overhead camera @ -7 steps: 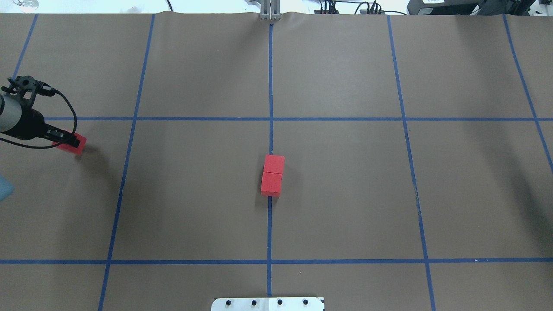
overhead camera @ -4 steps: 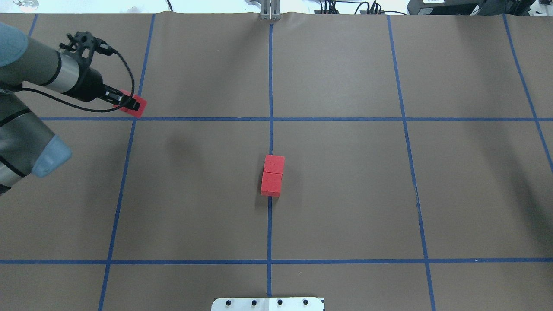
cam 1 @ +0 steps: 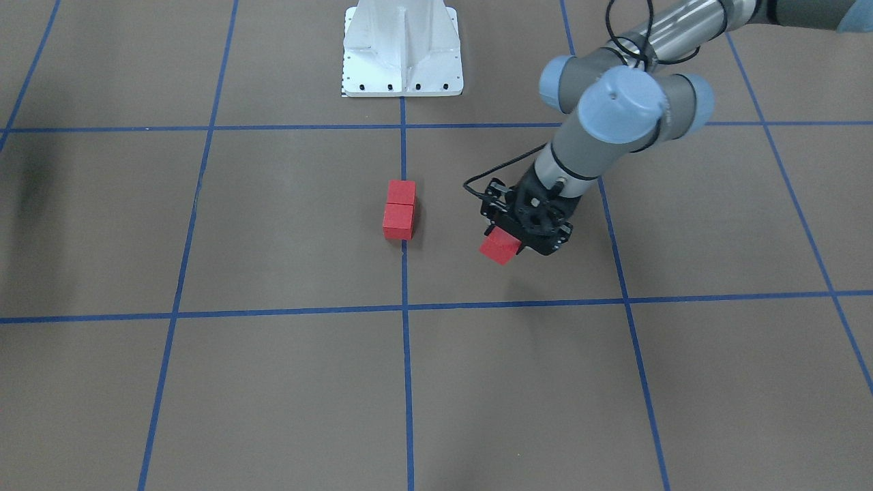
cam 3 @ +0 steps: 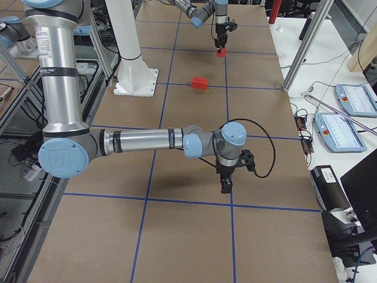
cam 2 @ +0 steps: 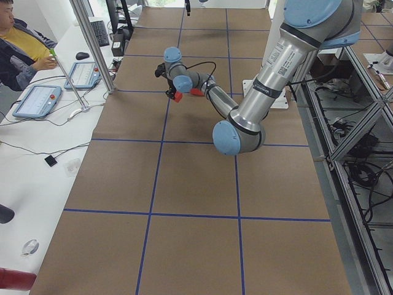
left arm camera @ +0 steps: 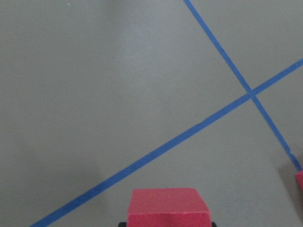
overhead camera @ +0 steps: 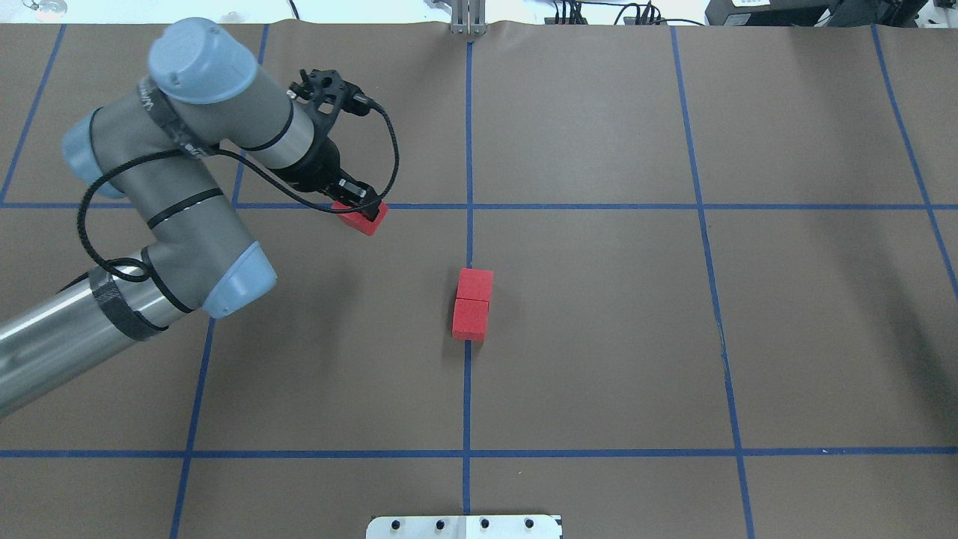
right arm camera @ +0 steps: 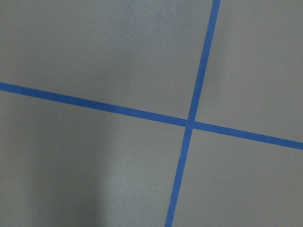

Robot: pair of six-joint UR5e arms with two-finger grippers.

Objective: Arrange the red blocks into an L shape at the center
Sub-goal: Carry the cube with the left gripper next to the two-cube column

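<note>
Overhead exterior view: the left gripper [overhead camera: 358,203] pinches the third red cube [overhead camera: 368,222], seemingly off the paper, left of two red cubes [overhead camera: 472,305] touching on the middle blue tape line [overhead camera: 467,389]; the L's foot remains unplaced. Whether the right gripper [cam 3: 227,184] has its jaws spread, I cannot tell

Both arms are built of grey metallic tubes joined by rounded grey joints, each closed by a pale blue cap [overhead camera: 196,51]. On the left arm [overhead camera: 187,239] black bands are seen, one printed with pale lettering, and a thin black cable [overhead camera: 396,150] is looped to the black left gripper [overhead camera: 361,203]. Lettering is also printed along the right arm [cam 3: 141,141]. A white pedestal [cam 1: 402,48] is edged with small dark screws.
</note>
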